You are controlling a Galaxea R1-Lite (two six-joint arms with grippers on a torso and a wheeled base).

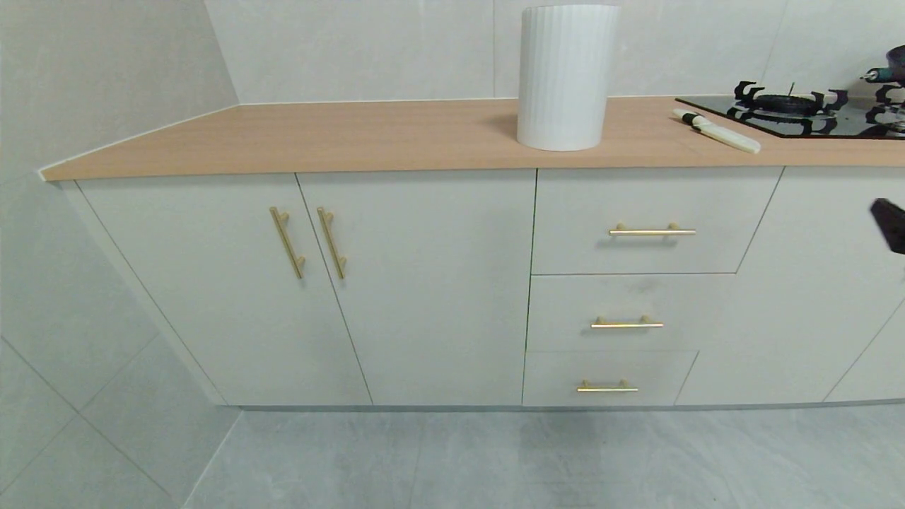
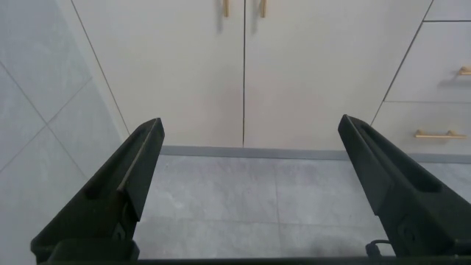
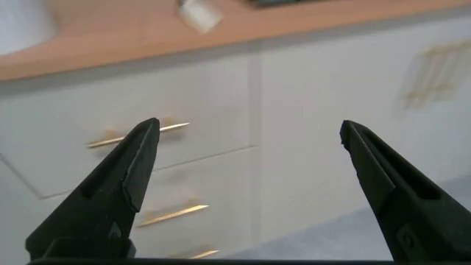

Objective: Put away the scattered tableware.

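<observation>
Two grippers, both spread wide and empty. Left gripper (image 2: 249,125) faces cabinet doors (image 2: 309,73); right gripper (image 3: 249,126) faces drawers (image 3: 206,96), knife (image 1: 715,130) on countertop (image 1: 353,134) above it.

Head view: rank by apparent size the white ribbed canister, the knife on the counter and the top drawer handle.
1. white ribbed canister, clearly largest.
2 and 3. knife and top drawer handle: similar length; the knife looks thicker but lies farther back, so I won't rank them.
</observation>
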